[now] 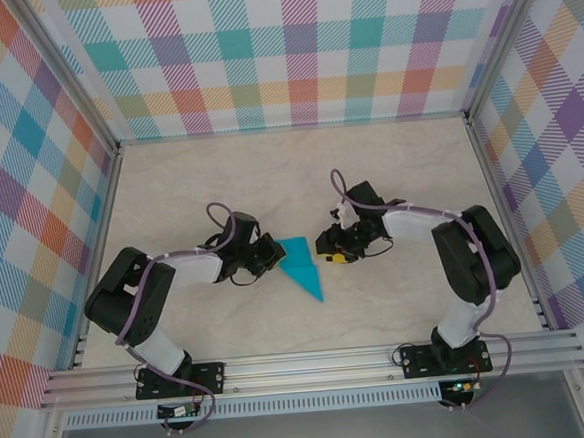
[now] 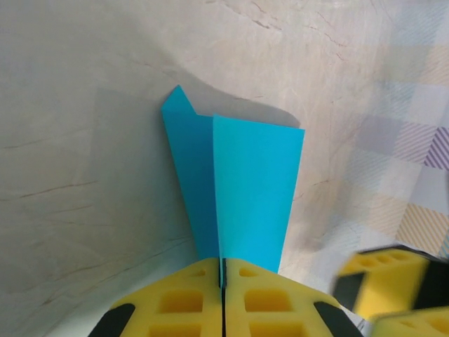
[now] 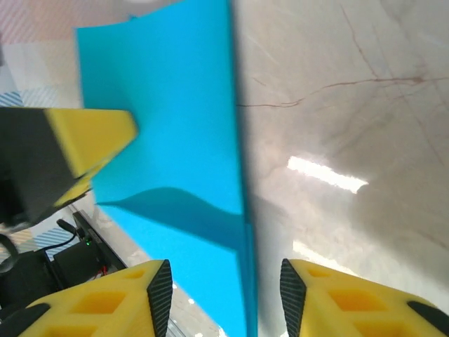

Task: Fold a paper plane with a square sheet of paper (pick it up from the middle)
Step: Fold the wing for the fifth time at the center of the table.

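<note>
A narrow folded teal-blue paper plane [image 1: 303, 268] is gripped at its tapered end by the closed yellow jaws of the left gripper [image 2: 223, 270], mid-table on the pale marbled table [image 1: 399, 171]; the right gripper [image 3: 224, 281] is parted loosely beside it

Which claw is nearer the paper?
Left. The left claw is shut on the paper, pinching its edge. The right claw is open, its fingers just beside the paper's opposite edge, not clamping it.
</note>
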